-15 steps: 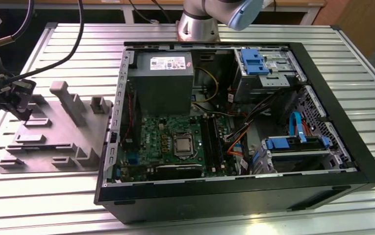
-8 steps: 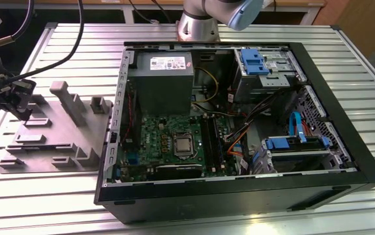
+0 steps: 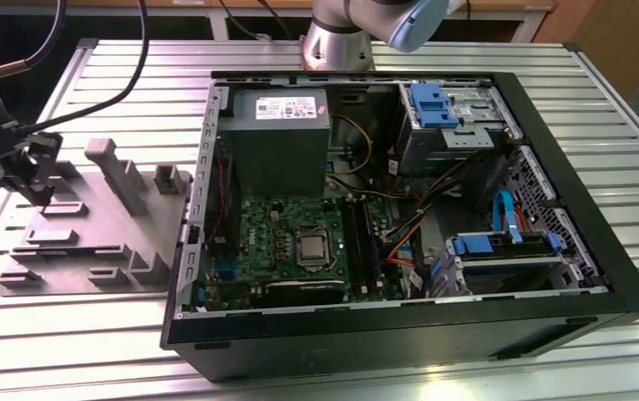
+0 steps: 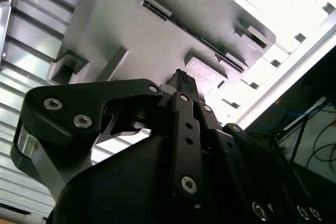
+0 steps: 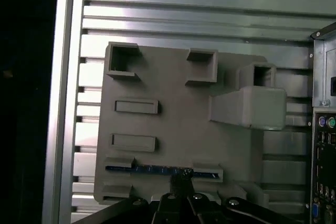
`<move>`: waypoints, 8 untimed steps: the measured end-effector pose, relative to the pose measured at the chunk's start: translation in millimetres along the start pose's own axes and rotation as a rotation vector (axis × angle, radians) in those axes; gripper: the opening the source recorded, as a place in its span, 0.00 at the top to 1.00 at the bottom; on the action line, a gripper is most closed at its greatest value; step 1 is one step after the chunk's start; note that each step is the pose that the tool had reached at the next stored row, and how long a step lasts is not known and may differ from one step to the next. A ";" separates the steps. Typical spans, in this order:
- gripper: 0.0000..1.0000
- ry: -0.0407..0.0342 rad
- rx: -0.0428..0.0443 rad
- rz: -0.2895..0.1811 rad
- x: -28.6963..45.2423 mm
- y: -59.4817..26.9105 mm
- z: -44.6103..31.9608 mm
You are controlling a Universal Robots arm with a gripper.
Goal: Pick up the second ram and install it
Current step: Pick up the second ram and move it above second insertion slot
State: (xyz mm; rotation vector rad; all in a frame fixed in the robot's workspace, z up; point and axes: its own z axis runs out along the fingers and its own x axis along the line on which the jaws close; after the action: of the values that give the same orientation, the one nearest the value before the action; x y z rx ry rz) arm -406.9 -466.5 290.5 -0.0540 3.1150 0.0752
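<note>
Pick-up step: claw (image 5: 181, 177) still above the second ram (image 5: 147, 169) in the grey tray (image 5: 178, 124)
The claw does not grip it yet; lifting likely calls for a straight pull

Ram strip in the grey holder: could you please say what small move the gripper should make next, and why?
Probably opening, before a straight descent: the gripper sits shut and empty above the ram strip, which stands seated in its slot in the grey holder.
</note>
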 end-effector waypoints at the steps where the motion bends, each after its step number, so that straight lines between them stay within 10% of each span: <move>1: 0.90 0.0009 -0.0005 -0.018 0.0 0.0 0.3; 8: 0.90 0.0070 -0.0038 -0.146 0.1 -0.1 2.3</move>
State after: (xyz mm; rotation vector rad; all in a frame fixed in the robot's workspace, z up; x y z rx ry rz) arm -406.9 -466.5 288.2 -0.2814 3.1063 0.0779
